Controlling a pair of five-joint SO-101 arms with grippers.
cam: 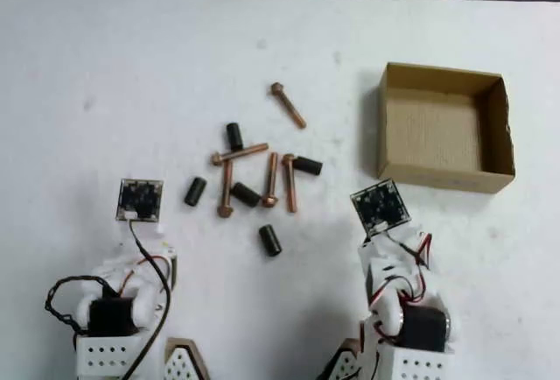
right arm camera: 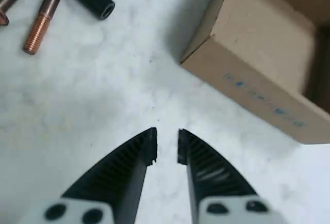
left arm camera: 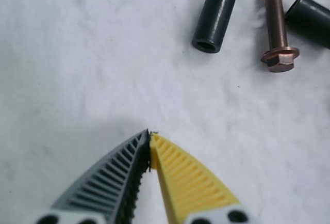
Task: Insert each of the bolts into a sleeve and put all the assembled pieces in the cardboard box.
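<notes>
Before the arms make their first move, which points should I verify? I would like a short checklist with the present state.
1. Cardboard box open on top and empty: ok.
2. Five bolts and five sleeves, numbers match: ok.
3. Left gripper holds nothing: ok.
4. Left fingers open for a grasp: not ok, the tips meet.
5. Right gripper ready: ok, narrow gap, nothing between its fingers.
6. Lone sleeve lies apart from the pile, free to grasp: ok.
</notes>
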